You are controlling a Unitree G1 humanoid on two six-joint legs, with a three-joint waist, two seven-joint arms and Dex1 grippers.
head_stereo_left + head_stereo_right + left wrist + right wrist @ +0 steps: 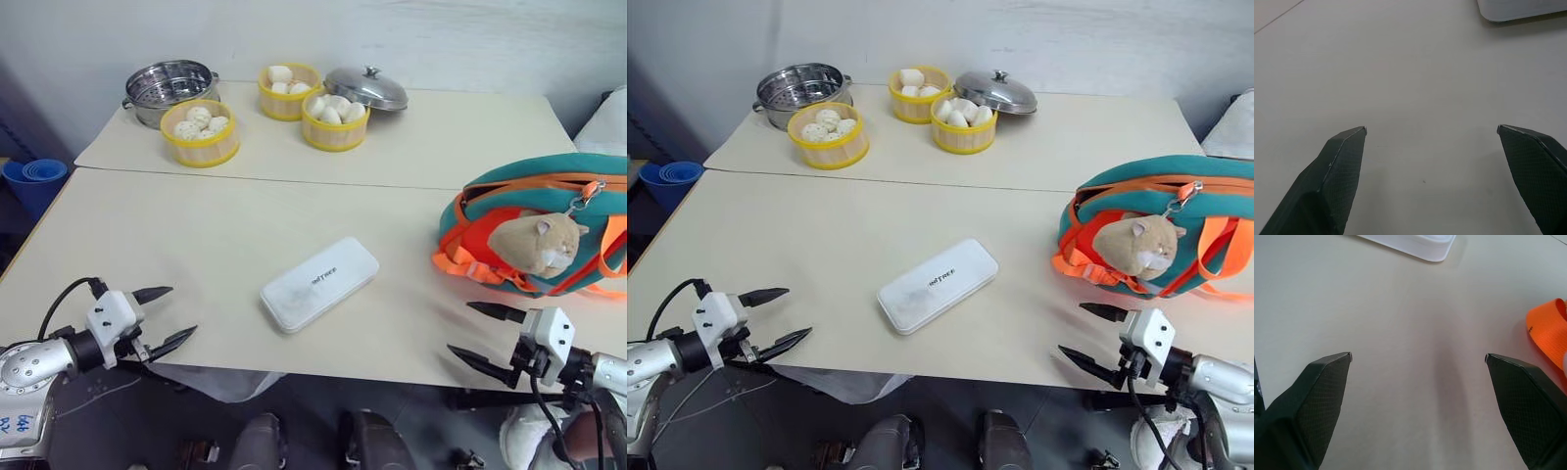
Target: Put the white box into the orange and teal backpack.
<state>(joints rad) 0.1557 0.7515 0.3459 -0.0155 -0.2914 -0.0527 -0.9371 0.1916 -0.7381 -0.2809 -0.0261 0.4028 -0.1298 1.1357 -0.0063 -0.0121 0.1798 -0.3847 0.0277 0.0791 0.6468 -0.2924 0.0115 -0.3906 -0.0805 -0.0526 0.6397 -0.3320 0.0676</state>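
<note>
Both hands, left hand (pixel 164 315) and right hand (pixel 487 336), gape empty; white box (pixel 319 283) waits beside the orange and teal backpack (pixel 534 233); grabbing comes next

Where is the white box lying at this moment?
In the left eye view the white box lies flat on the near table, near its front edge, about midway between the two open grippers, with the orange and teal backpack off to its right.

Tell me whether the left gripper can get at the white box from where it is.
Probably yes: the left gripper is open, and only bare table lies between it and the white box.
</note>
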